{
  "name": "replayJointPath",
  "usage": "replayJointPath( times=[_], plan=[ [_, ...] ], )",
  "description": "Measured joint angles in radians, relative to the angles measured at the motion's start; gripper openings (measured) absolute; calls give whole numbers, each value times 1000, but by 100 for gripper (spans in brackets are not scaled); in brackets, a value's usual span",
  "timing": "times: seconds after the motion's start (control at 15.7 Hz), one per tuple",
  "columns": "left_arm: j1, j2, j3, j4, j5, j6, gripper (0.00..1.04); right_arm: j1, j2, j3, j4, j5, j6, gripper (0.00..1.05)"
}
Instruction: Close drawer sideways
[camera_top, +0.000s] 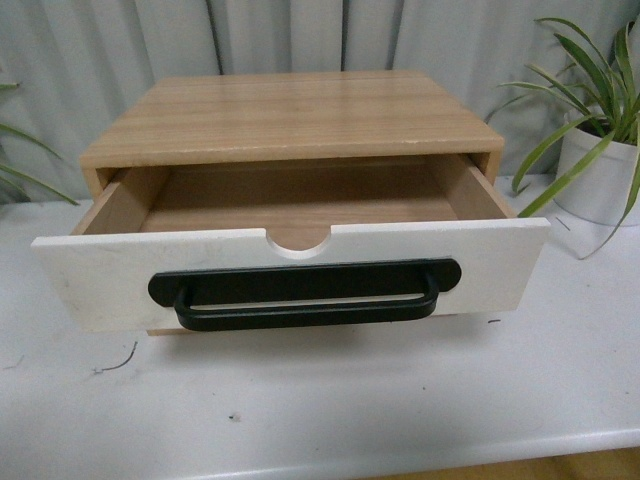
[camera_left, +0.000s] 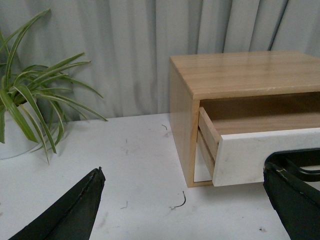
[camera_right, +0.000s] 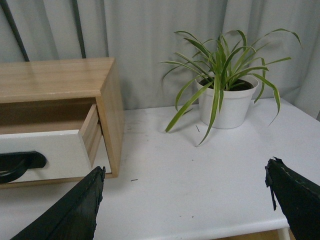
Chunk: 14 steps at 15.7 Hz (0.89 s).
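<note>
white-front drawer (camera_top: 300, 270) pulled out, black bar handle (camera_top: 305, 292)

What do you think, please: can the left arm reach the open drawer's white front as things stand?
Probably yes: the left gripper hangs with jaws wide open, the drawer stands pulled out close ahead, and only bare table lies between them.

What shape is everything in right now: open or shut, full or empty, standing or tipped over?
drawer: pulled open, nothing showing inside.
black handle: free, neither hand on it.
left hand: open, holding nothing.
right hand: open, holding nothing.
right potted plant: standing upright.
left potted plant: standing upright.
</note>
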Motion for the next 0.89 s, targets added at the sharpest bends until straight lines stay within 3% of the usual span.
replayJointPath(
  times=[0.89],
  plan=[
    [0, 0, 0, 0, 0, 0, 98, 0, 0, 0, 0, 0, 0, 98]
  ],
)
